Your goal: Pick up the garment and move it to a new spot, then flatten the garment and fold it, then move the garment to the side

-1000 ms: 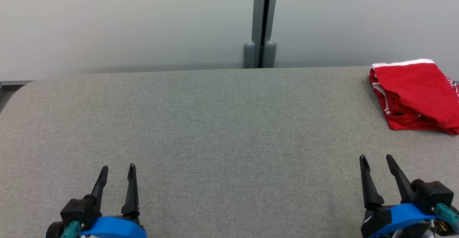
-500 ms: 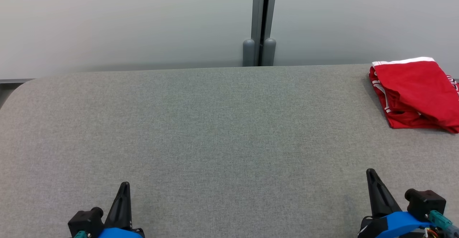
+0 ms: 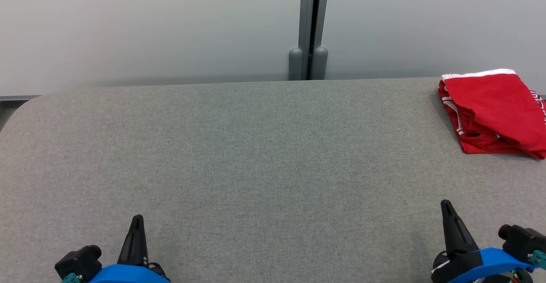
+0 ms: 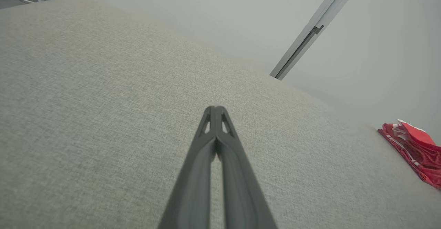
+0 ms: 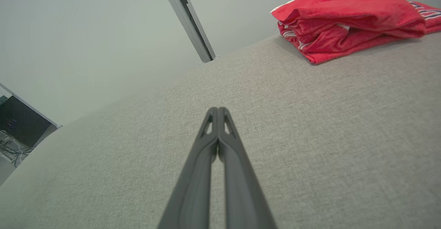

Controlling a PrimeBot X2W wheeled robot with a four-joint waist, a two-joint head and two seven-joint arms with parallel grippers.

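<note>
Left gripper (image 3: 137, 222) and right gripper (image 3: 446, 207) both pressed together, empty, low at the near edge of the grey table (image 3: 256, 155) — well apart from the red garment (image 3: 495, 112) at its far right. Seemingly folded and set aside already, so best kept clear, no nudging it. Right wrist: layers side-on — head: mostly the flat top.

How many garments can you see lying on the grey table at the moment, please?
1: a red garment lies at the far right corner of the table. It runs past the head view's right edge, so anything beyond that edge may be hidden.
</note>
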